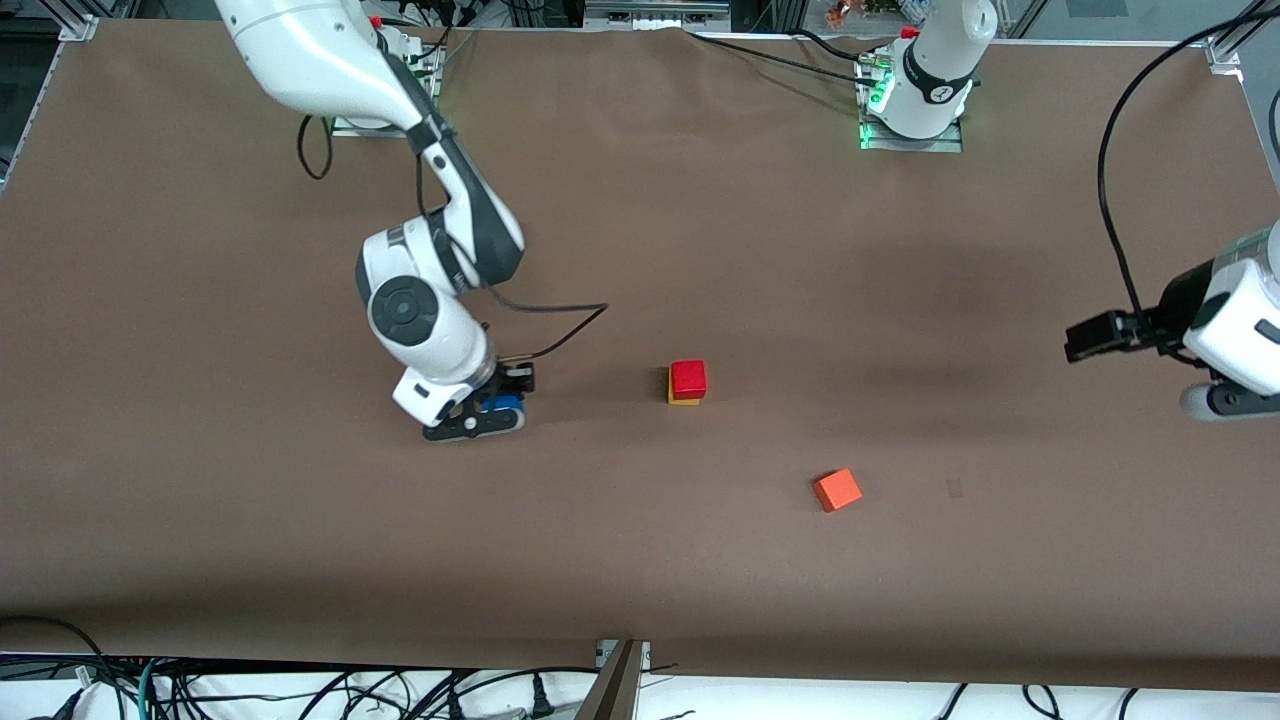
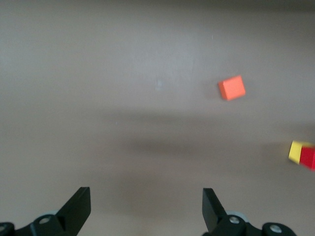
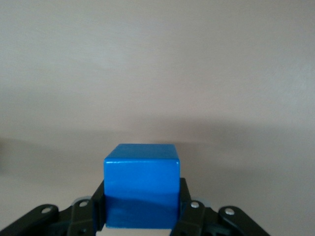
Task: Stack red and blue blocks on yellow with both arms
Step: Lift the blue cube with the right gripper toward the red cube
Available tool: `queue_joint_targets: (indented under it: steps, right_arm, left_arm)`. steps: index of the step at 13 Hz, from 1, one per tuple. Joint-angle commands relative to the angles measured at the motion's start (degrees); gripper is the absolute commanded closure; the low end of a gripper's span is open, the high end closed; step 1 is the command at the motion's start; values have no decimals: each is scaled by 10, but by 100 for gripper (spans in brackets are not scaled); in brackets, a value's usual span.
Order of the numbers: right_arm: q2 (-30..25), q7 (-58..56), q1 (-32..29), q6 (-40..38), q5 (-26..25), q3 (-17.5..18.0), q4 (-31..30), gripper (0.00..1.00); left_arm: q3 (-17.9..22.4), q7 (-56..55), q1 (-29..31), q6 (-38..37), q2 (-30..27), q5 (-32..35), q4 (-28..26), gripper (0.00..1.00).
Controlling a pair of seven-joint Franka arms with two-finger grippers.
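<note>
Bench (image 1: 640,200) is carrying everything but the blue block, brown sheet over it; no containers anywhere, so nothing is sitting in anything, only on.

Right arm (image 1: 330,60) is reaching down toward its own end of the bench. Right hand (image 1: 487,412) is hovering above the bench surface, clenched on the blue block (image 3: 141,189), one finger on each side face, so the top and bottom faces are staying free for stacking. My read: grasp is made, carrying it to the stack is next.

Left arm (image 1: 1235,320) is waiting at its end of the bench. Left hand (image 2: 146,206) is hanging released, fingers spread wide, holding nothing, likely parked there to leave room around the stack.

Red block (image 1: 688,378) is sitting square on the yellow block (image 1: 683,399), mid-bench, well apart from the right hand. So half is done; blue is going on top of red.

Orange-red cube (image 1: 837,490) is lying loose, nearer the front camera than the stack, toward the left arm's end. Not part of the job.
</note>
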Motion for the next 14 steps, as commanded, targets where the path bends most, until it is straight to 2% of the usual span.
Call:
queue_joint_targets:
  steps: [1,4,6,10,13,14]
  right_arm:
    - [-1,85,25,-55,6,5,57,71]
    - [6,168,49,-58,4,33,85,69]
    - [29,215,76,-59,4,35,124,69]
    - [108,298,126,-63,1,33,246,69]
    - [127,298,142,-56,-12,30,261,68]
    - [137,295,155,-56,-37,30,271,68]
  left_arm:
    - [0,23,4,19,-82,1,-112,0]
    - [15,20,9,85,-151,-39,-225,0]
    - [17,24,9,84,-143,-36,-217,0]
    - [16,23,10,86,-133,-40,-209,0]
    - [16,23,9,88,-131,-42,-208,0]
    - [16,20,9,88,-126,-42,-207,0]
